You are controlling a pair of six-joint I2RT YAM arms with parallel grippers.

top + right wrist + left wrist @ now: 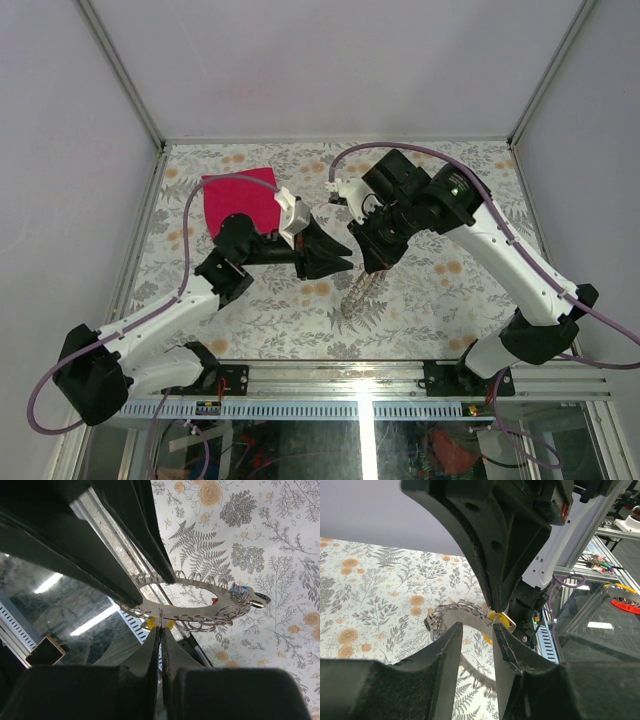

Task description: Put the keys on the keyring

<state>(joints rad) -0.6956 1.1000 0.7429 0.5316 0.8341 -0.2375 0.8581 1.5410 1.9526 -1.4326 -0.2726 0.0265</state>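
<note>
Plainly, the keyring is thin, silvery, coil-wrapped.

The table is covered from edge to edge with a pale print of grey ferns and orange flowers. A pink-red cloth lies flat on it at the far left, with its near right part hidden under the left arm. A metal rail runs along the table's near edge.
</note>
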